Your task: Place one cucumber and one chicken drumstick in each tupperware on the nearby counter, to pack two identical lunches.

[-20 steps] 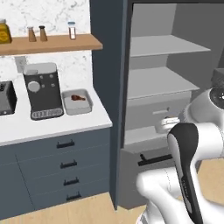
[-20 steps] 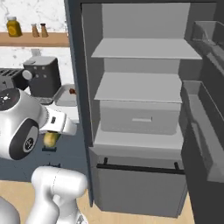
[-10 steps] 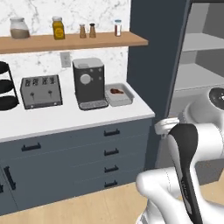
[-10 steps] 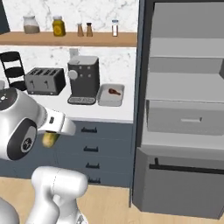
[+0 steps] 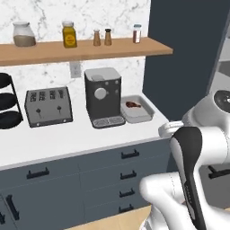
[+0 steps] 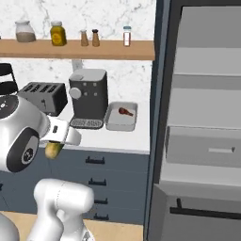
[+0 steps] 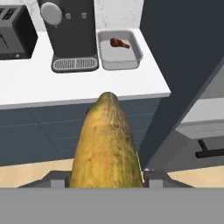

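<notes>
While drumstick fills tupperware, pincer grips cucumber.

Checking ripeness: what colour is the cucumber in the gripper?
Yellow-green, mottled with orange-brown; the cucumber shows best in the hand view.

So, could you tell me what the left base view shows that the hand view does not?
Left base view alone: the wooden shelf with its jars and shakers, and a black tiered rack. Hand view alone: the cucumber held in the gripper. Both: the coffee machine, the toaster, and the tupperware holding one chicken drumstick.
</notes>
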Robot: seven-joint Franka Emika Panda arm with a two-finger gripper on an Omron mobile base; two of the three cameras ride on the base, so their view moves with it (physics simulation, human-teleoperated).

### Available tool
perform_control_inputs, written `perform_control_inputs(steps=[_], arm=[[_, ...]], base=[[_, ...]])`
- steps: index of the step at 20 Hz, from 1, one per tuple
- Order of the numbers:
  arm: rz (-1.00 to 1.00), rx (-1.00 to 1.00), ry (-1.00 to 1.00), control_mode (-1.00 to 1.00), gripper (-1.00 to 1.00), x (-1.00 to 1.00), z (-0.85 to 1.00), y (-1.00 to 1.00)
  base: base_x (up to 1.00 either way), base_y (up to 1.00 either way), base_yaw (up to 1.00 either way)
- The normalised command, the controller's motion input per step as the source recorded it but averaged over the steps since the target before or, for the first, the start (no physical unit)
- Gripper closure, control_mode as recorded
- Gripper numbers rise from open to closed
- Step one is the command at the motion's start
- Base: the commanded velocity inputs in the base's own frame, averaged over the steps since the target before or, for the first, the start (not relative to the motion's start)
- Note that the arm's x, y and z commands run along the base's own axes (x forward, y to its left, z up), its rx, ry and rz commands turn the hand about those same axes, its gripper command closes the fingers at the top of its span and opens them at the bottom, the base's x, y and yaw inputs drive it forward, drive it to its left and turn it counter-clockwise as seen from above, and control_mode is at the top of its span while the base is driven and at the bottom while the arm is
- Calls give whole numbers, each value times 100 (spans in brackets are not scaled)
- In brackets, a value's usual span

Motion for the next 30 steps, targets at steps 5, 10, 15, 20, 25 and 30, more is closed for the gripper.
perform_control_inputs(steps=[5, 10, 15, 20, 25, 30], arm=[[0, 0, 0, 100, 100, 0, 0, 0], [0, 0, 0, 100, 100, 0, 0, 0], [0, 0, 0, 100, 100, 0, 0, 0], [0, 0, 0, 100, 100, 0, 0, 0], [0, 0, 0, 100, 100, 0, 0, 0], [0, 0, 0, 100, 100, 0, 0, 0]], base=[[67, 15, 0], [48, 6, 0], [43, 6, 0], [31, 14, 0], [44, 21, 0], [22, 3, 0]])
